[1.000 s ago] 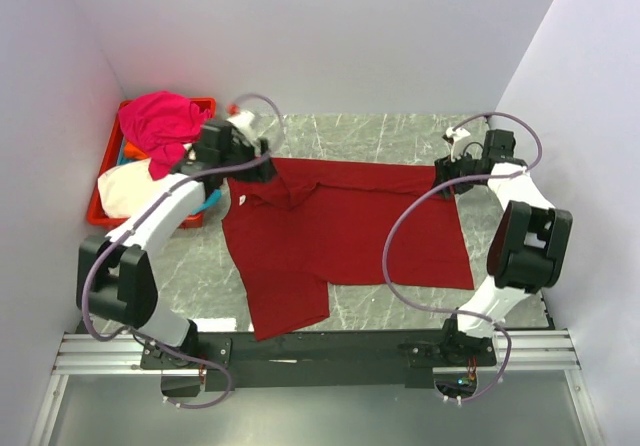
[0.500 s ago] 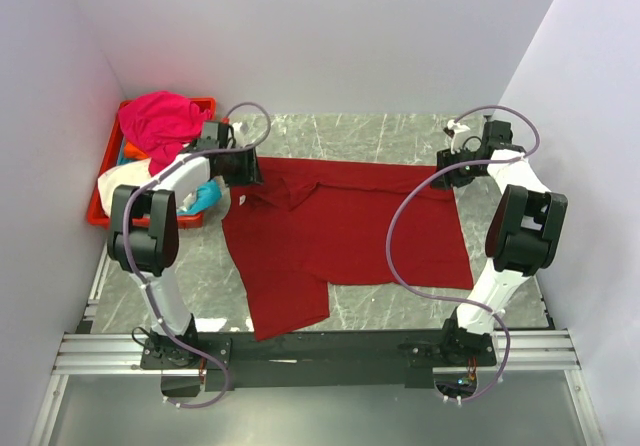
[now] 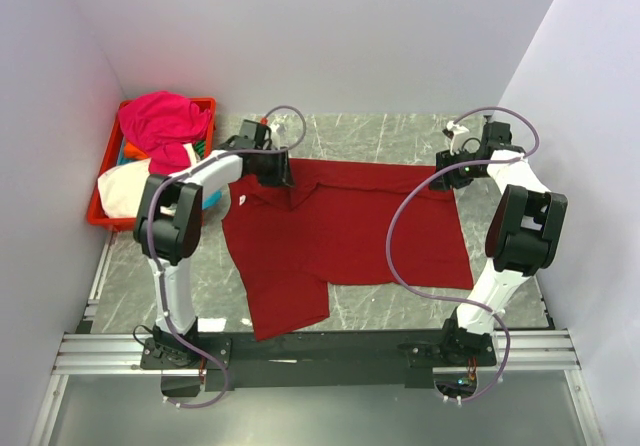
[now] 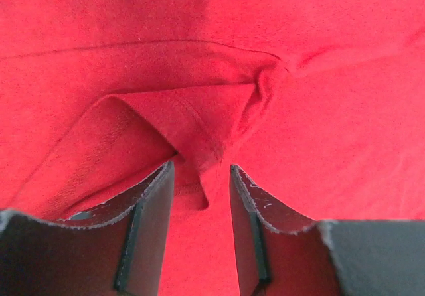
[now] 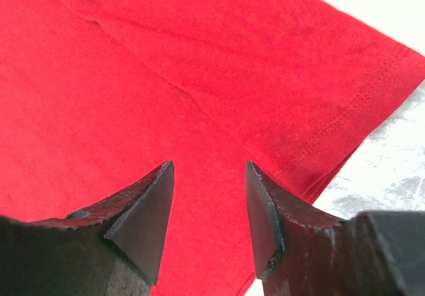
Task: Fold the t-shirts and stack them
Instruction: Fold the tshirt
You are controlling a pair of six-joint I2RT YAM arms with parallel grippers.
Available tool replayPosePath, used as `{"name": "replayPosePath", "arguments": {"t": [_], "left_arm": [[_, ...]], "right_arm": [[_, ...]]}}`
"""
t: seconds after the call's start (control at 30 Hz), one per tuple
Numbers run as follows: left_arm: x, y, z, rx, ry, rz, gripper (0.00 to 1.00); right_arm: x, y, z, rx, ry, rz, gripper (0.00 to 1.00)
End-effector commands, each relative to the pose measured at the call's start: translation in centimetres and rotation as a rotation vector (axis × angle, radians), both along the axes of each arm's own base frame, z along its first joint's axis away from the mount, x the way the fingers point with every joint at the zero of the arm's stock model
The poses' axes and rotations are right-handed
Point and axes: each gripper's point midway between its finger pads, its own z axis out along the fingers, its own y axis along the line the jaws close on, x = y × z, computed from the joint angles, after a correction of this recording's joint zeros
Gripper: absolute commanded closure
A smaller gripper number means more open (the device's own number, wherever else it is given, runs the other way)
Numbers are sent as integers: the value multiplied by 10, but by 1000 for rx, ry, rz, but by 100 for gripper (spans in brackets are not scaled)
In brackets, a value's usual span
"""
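A large dark red t-shirt (image 3: 345,231) lies spread on the marble table (image 3: 380,136). My left gripper (image 3: 281,172) is down at its far left part. In the left wrist view the left gripper (image 4: 200,170) has its jaws apart, astride a raised sleeve fold (image 4: 199,137) whose tip lies between the fingertips. My right gripper (image 3: 446,175) is at the shirt's far right corner. In the right wrist view the right gripper (image 5: 209,166) stands open over flat red cloth, close to the stitched hem (image 5: 345,120). More t-shirts, magenta (image 3: 160,121), cream-white (image 3: 120,188) and cyan (image 3: 208,201), are heaped at the left.
A red plastic crate (image 3: 103,218) under the heap of shirts stands against the left wall. White walls close in the table on the left, back and right. Each arm's purple cable loops above the red shirt. Bare marble (image 5: 392,170) shows just beyond the hem.
My left gripper has moved right, from beside the crate onto the shirt's sleeve fold, and its jaws have narrowed. The right gripper shifted slightly toward the far corner and narrowed a little.
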Motion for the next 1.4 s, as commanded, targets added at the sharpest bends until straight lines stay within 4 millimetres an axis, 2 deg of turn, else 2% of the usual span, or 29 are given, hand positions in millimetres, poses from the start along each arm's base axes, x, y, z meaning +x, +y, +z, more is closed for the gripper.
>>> {"name": "replayPosePath", "arguments": {"t": [0.0, 0.23, 0.57, 0.77, 1.03, 1.2, 1.37], "left_arm": [[22, -8, 9, 5, -41, 94, 56], [31, -9, -6, 59, -18, 199, 55], [34, -14, -22, 58, 17, 196, 56], [31, -26, -16, 1, 17, 158, 70], [21, -38, -7, -60, 15, 105, 100], [14, -46, 0, -106, 15, 80, 100], [10, -53, 17, -174, 3, 77, 100]], "right_arm": [[0, 7, 11, 20, -27, 14, 46], [-3, 8, 13, 18, -35, 17, 46], [-3, 9, 15, 20, -41, 20, 46], [-3, 9, 16, 22, -41, 19, 46], [-4, 8, 16, 21, -41, 16, 46], [-4, 8, 17, 20, -43, 17, 46], [-4, 8, 16, 22, -42, 16, 46]]}}
